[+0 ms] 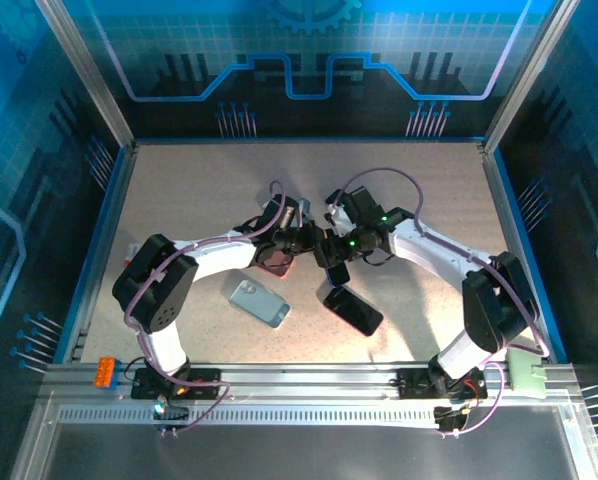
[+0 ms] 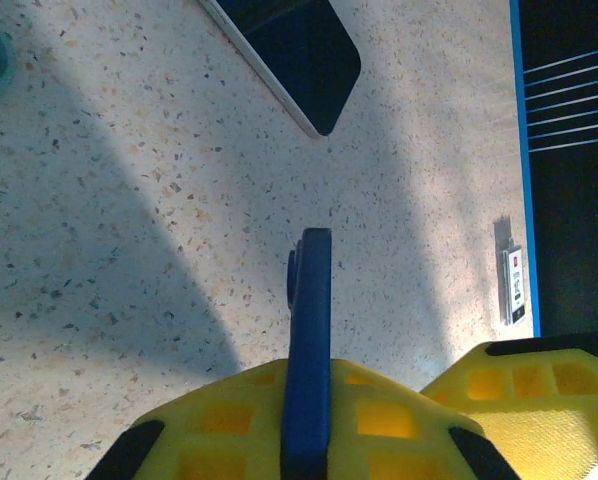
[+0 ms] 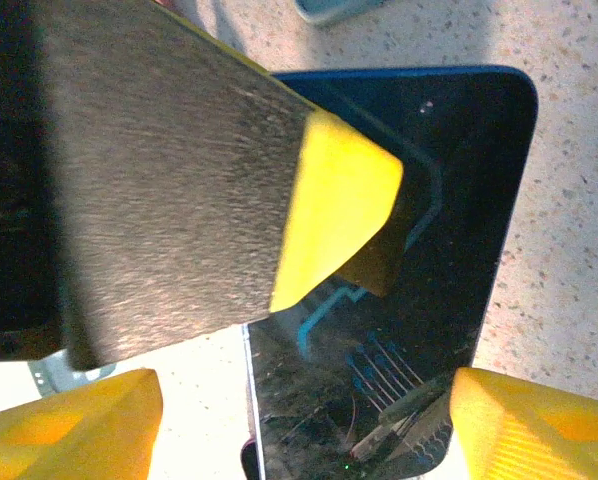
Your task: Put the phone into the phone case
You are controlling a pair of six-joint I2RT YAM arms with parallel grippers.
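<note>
The glossy black slab phone (image 3: 439,250) is held up over the speckled surface (image 1: 179,200) directly under the wide-open, empty right end effector (image 3: 299,410), its long axis running out between the fingers (image 3: 539,430); the left end effector (image 2: 309,430) is pinched tight on the phone.

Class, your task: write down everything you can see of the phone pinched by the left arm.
The phone is a thin slab with a blue rim and rounded corners. Its dark, glossy face mirrors blue lines. Seen edge-on from the left wrist, it juts out of the yellow left fingers, which clamp its two faces, and it is held over the speckled table. The right fingers stand open to either side of it.
</note>
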